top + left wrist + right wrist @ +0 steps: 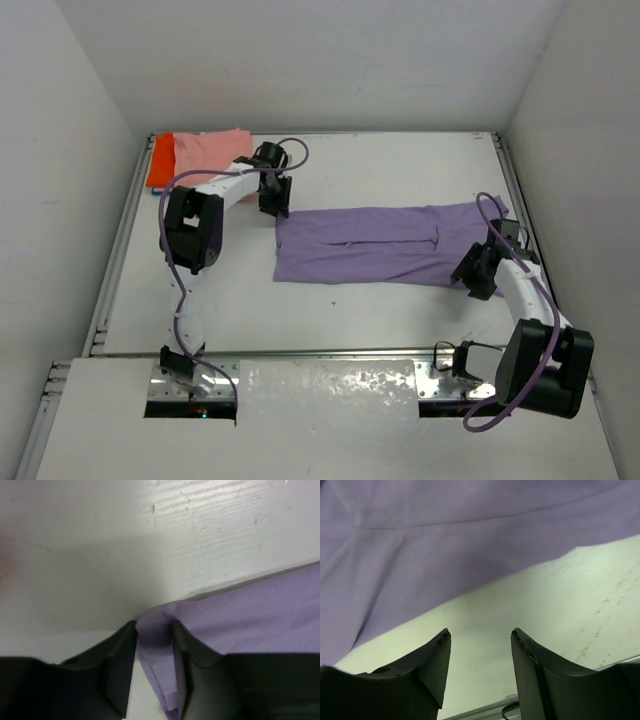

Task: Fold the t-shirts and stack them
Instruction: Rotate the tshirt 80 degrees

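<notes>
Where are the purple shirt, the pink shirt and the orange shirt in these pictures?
purple shirt (390,245), top view, middle of the spread cloth.
pink shirt (212,150), top view, middle of its upper face.
orange shirt (160,162), top view, strip showing left of the pink one.

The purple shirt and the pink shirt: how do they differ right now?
The purple shirt lies stretched long at centre; the pink shirt sits folded small in the far left corner, atop an orange shirt. The left gripper pinches the purple shirt's corner; nothing grips the pink shirt. Both are plain cloth.
</notes>
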Available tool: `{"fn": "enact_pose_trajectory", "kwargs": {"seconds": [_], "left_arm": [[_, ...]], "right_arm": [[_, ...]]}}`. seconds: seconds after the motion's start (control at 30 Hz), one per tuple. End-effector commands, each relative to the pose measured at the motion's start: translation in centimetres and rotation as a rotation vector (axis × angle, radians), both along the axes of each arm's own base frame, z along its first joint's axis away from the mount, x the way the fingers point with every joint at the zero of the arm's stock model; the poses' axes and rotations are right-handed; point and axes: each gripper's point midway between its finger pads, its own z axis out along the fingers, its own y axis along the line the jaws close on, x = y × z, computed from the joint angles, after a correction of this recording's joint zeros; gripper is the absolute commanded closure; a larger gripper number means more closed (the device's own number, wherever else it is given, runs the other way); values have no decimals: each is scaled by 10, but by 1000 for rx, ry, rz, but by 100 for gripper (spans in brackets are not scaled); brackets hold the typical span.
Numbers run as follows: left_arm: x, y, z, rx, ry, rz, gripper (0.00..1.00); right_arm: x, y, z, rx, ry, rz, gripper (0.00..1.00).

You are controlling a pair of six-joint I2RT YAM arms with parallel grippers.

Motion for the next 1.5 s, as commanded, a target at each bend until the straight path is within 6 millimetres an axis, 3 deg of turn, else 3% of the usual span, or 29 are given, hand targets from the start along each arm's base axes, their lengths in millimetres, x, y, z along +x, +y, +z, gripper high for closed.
{"fn": "enact_pose_trajectory", "kwargs": {"seconds": [0.0, 0.1, 0.2, 0.4, 0.6, 0.87, 0.97, 1.23, 1.33, 1.4, 1.47], "left_arm": [[-8, 5, 6, -8, -20, -6, 80], [-14, 9, 9, 4, -25, -1, 94], [-22, 11, 14, -3, -31, 14, 99], [-49, 22, 7, 19, -5, 25, 100], [-68, 23, 23, -4, -18, 29, 100], [-103, 33, 31, 0, 1, 35, 100], [-116, 33, 34, -14, 3, 38, 100], [-137, 32, 45, -49, 3, 48, 100], [-143, 37, 48, -36, 9, 60, 100], [-147, 39, 47, -28, 19, 64, 100], [-152, 40, 46, -23, 34, 65, 100]], "right_arm": [[-5, -12, -1, -34, 4, -85, 49], [0, -24, 6, -59, -19, -144, 50], [9, -33, 13, -77, -15, -204, 50], [33, -41, 17, -63, -95, -345, 50], [60, -46, 23, -71, -105, -396, 49], [101, -40, -1, -55, -53, -389, 49], [120, -42, 0, -84, -75, -378, 49], [151, -23, -31, -74, 6, -320, 49], [175, -14, -34, -70, 0, -285, 49], [181, -4, -49, -58, 42, -261, 49], [201, 3, -45, -57, 16, -237, 49]]}}
